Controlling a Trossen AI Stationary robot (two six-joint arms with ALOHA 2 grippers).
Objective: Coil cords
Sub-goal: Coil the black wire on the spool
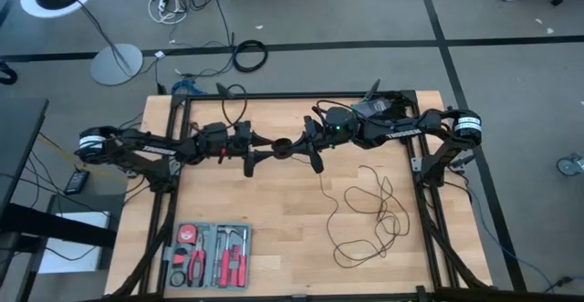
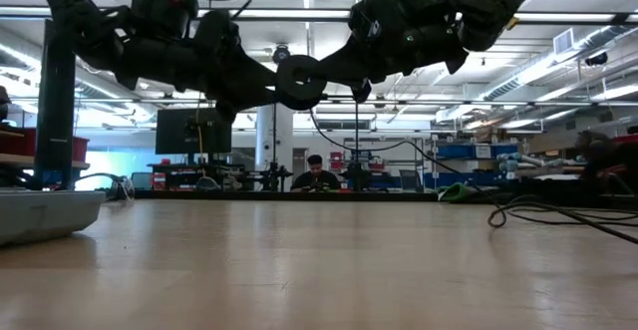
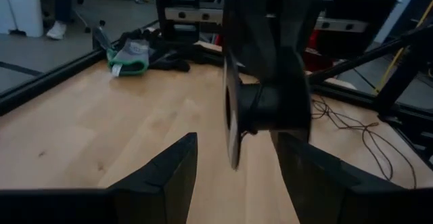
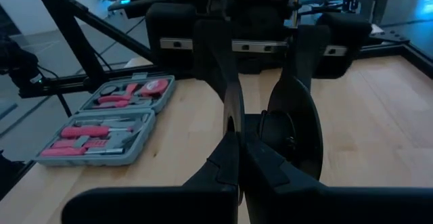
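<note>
cords (image 1: 370, 213): one, looped on table (image 1: 274, 202) | pincers: two, meeting mid-air

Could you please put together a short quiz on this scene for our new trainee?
1. True or false: the thin black wire lies on the table wound into one tight, neat coil.
2. Which claw is shut on the round puck, held up above the table? A: left claw. B: right claw.
3. What lies on the left arm's side of the table, near the edge away from the arm bases?

Key
1. False: it sprawls in loose loops on the right arm's side.
2. B: the left claw's fingers stand apart.
3. An open tool kit with red-handled tools.
</note>
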